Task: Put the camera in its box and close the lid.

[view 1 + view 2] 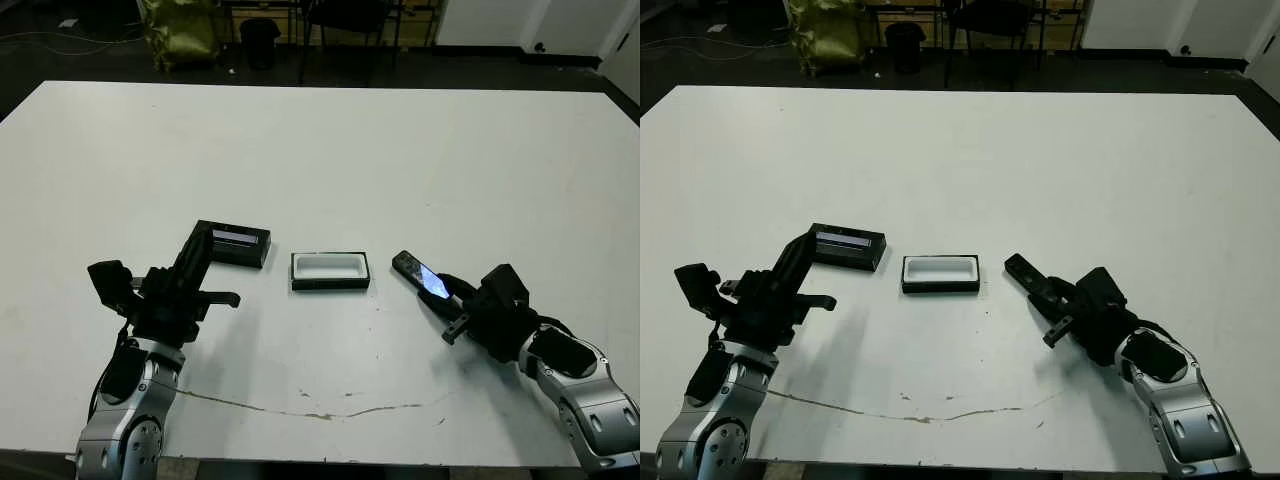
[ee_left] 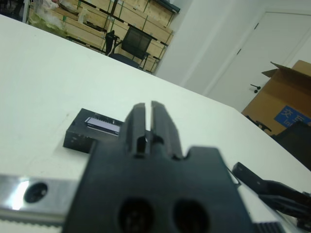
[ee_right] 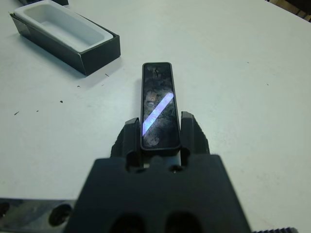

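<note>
White and smooth, the big surface has a thin brown crack line near the front edge. Behind it the floor is dark, with a black chair and wooden crates by the wall, and a brown cardboard carton near a door.

The box sits in the middle. It is a small, low rectangle, black outside and white inside, with rounded inner corners. It is open and holds nothing.

The lid lies flat just to the left of the box, not touching it. It is a black rectangle with a pale shiny stripe on top.

The camera is a slim, flat black bar with a glossy face and a bright bluish streak of light on it. The right end effector is clenched on its near end, one finger on each long side. The far end points back and left, past the rear of the box, but stays apart from it.

The left end effector is pressed closed, holding nothing. Its tip reaches the lid's left end.
</note>
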`<state>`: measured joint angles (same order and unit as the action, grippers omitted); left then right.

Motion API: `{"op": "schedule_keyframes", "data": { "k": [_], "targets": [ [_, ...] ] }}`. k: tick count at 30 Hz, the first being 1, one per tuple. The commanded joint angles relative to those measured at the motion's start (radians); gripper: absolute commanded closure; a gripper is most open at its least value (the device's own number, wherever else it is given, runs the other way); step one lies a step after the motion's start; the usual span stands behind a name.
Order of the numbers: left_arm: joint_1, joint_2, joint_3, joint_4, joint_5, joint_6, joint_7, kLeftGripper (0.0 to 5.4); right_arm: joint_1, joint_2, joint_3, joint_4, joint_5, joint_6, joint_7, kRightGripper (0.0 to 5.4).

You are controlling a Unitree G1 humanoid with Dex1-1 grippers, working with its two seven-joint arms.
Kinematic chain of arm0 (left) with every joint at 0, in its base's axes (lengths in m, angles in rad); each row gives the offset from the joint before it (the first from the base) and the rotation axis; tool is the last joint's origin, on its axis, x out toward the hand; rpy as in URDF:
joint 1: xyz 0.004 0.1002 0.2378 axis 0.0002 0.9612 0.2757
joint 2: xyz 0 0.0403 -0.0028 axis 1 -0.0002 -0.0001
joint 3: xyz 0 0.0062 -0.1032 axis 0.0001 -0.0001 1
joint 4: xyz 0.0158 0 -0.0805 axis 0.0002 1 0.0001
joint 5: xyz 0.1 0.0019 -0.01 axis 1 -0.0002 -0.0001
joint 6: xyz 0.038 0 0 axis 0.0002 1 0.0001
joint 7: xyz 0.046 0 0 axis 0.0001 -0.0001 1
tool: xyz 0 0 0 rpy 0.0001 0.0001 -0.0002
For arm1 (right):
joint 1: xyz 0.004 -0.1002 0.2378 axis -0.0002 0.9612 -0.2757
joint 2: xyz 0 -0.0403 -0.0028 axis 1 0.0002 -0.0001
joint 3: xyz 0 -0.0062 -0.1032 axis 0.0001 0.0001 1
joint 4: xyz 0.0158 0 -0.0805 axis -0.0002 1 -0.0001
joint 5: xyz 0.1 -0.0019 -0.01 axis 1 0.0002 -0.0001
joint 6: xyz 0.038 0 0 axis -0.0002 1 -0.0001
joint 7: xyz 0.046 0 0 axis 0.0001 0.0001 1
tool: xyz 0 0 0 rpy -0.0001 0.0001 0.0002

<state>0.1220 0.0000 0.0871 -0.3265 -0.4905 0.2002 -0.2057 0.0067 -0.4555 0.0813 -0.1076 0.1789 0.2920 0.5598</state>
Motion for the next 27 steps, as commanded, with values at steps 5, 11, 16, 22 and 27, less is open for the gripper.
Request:
{"op": "schedule_keyframes", "data": {
  "k": [5,11,16,22,27],
  "targets": [
    [0.014,0.002,0.001,0.010,0.009,0.012,0.010,5.40,-0.040,-0.080,-0.043,-0.049,0.044,0.140,0.073,4.94],
    [0.014,0.000,-0.001,0.010,0.000,0.018,0.009,5.40,-0.253,-0.130,-0.094,0.014,0.118,0.219,0.172,4.95],
    [0.014,0.001,-0.003,0.008,0.003,0.022,0.013,5.40,-0.447,-0.141,-0.091,0.093,0.165,0.235,0.271,4.97],
    [0.014,0.001,-0.004,0.004,0.004,0.025,0.016,5.40,-0.653,-0.124,-0.009,0.219,0.137,0.206,0.388,4.97],
    [0.011,0.002,-0.004,0.002,0.005,0.028,0.020,5.40,-0.798,-0.093,0.098,0.359,0.090,0.149,0.524,4.97]
  ]
}}
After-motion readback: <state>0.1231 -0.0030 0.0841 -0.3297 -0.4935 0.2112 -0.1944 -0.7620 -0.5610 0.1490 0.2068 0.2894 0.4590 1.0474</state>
